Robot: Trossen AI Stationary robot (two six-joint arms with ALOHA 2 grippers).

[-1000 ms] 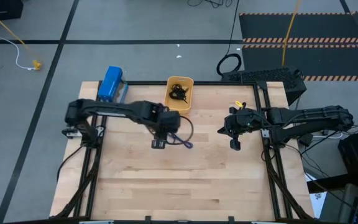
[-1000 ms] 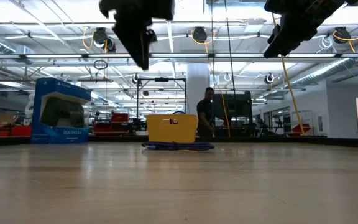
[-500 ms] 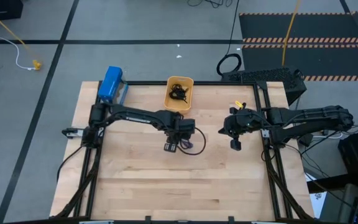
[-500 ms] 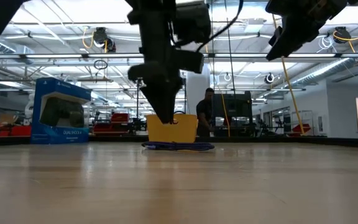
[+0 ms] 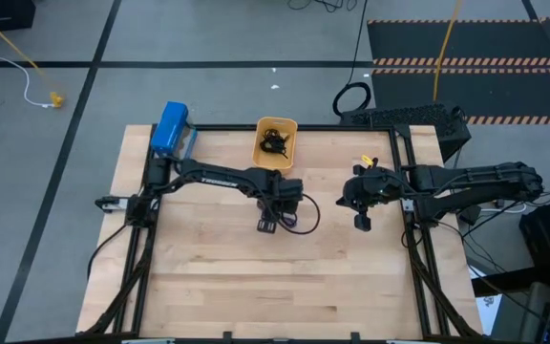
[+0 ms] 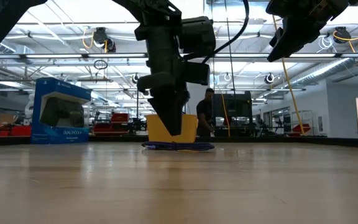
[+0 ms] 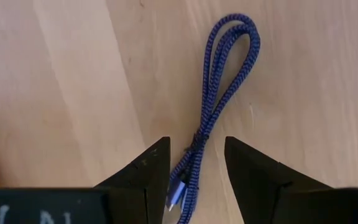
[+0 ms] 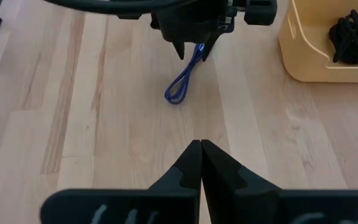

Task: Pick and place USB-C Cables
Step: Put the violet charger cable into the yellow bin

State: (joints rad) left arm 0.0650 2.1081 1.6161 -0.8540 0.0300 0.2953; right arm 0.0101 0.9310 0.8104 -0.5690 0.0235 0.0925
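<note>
Left wrist view puts the blue-purple cable [image 7: 219, 93] flat on the table, its long axis running straight out from between the spread fingers of the left gripper [image 7: 194, 165], seemingly just above it. It lies near the orange tray [image 5: 259, 153]; the right gripper [image 5: 360, 222], pressed closed, waits farther off.

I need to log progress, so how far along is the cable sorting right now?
Done: black cable bundles already lie in the orange plastic tray. In hand: the left gripper is open, straddling the blue-purple braided cable on the wooden table, not yet gripping. The right gripper waits shut. Left: grasp it and tray it.
</note>
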